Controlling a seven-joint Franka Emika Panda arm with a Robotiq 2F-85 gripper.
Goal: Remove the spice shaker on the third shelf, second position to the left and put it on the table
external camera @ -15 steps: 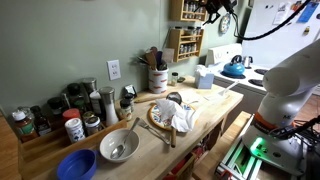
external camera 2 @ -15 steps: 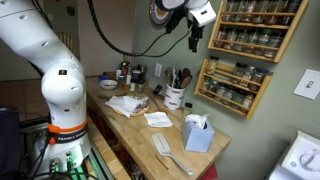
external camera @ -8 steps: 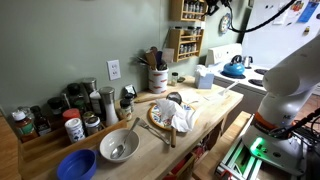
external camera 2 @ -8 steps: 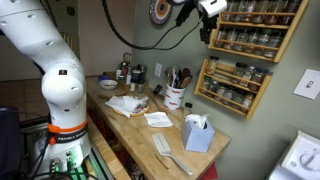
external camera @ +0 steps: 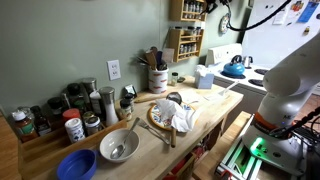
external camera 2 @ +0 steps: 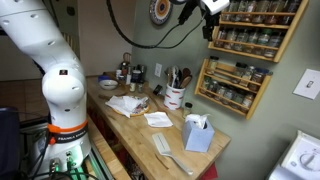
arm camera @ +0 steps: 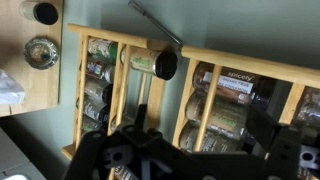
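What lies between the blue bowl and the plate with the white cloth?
A white bowl holding a spoon, between the blue bowl and the plate; an exterior view shows it.

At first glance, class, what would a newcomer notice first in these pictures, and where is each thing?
A big white arm fills one side of an exterior view, with its gripper high up at the wooden wall racks packed with dark-capped jars. Below them runs a long cluttered table. A blue bowl sits at its near end in an exterior view.
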